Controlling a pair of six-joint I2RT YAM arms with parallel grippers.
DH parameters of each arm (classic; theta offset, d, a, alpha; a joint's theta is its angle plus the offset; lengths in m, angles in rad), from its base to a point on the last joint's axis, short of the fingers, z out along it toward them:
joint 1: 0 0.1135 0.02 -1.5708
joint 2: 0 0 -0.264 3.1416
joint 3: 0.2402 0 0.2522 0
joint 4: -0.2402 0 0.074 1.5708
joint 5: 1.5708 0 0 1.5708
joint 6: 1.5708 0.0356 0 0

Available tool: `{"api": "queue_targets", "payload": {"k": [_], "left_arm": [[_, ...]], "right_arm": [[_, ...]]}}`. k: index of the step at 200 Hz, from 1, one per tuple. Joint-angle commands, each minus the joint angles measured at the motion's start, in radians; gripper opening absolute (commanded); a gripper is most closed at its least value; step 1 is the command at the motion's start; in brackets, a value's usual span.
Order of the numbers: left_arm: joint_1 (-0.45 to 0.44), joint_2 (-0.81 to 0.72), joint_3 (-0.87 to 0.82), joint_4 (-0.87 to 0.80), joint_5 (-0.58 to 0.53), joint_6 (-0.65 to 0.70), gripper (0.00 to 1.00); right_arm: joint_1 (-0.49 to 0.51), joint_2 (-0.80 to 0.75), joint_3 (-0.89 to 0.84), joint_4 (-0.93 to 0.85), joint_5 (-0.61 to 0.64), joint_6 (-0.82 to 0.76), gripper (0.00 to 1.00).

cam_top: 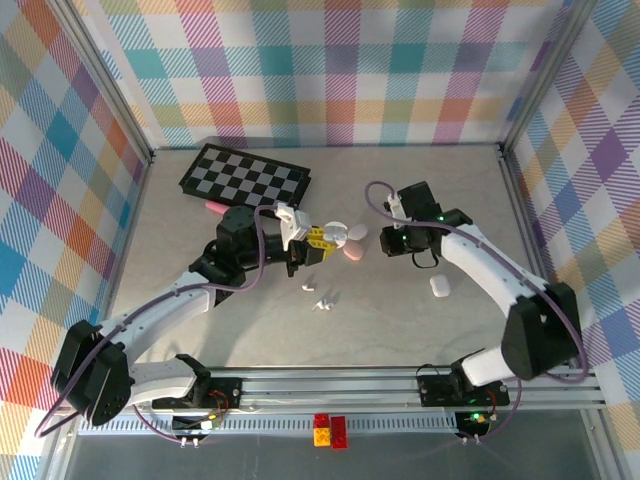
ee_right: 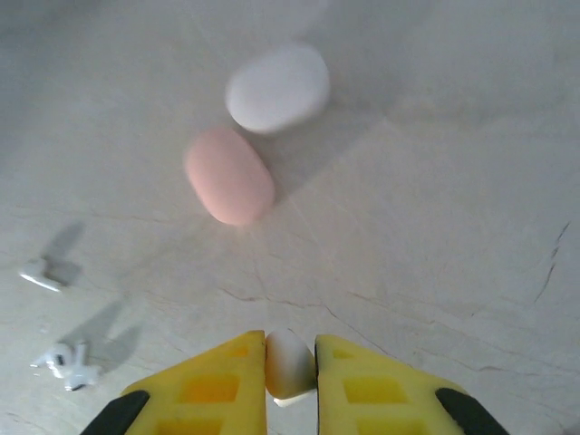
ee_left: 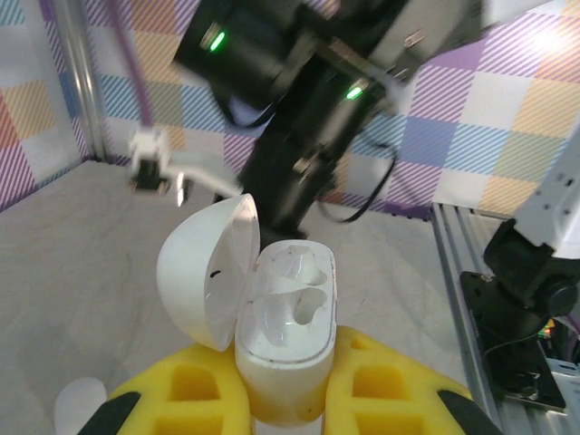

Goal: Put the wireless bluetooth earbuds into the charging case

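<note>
My left gripper (ee_left: 288,399) is shut on a white charging case (ee_left: 288,349) held upright above the table. Its lid (ee_left: 204,272) is swung open to the left and both sockets look empty. From above, that gripper (cam_top: 318,240) sits mid-table with the case lid (cam_top: 336,233) at its tip. My right gripper (ee_right: 290,373) is shut on one small white earbud (ee_right: 289,361), hovering above the tabletop. Three more loose earbuds lie on the table: one earbud (ee_right: 41,274) and a pair of earbuds (ee_right: 68,361), also seen from above as a scatter of earbuds (cam_top: 318,295).
A closed pink case (ee_right: 228,175) and a closed white case (ee_right: 277,87) lie ahead of the right gripper. Another white case (cam_top: 440,286) lies by the right arm. A checkerboard (cam_top: 245,175) lies at the back left. The right arm (ee_left: 299,136) looms close behind the held case.
</note>
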Motion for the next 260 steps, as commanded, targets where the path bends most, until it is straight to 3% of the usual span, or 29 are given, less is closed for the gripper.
{"api": "queue_targets", "payload": {"k": [1, 56, 129, 260], "left_arm": [[0.007, 0.029, -0.016, 0.08, -0.024, 0.017, 0.0], [0.024, 0.107, 0.001, 0.111, -0.007, 0.017, 0.0], [0.036, 0.126, 0.01, 0.095, 0.025, 0.02, 0.0], [0.049, 0.127, 0.03, 0.107, 0.047, -0.013, 0.0]], "right_arm": [[0.027, -0.085, 0.002, 0.024, 0.031, 0.01, 0.17], [0.153, -0.157, 0.162, -0.1, 0.149, -0.047, 0.18], [0.304, -0.18, 0.273, -0.045, 0.184, -0.138, 0.16], [0.371, -0.087, 0.313, 0.008, 0.117, -0.141, 0.16]]}}
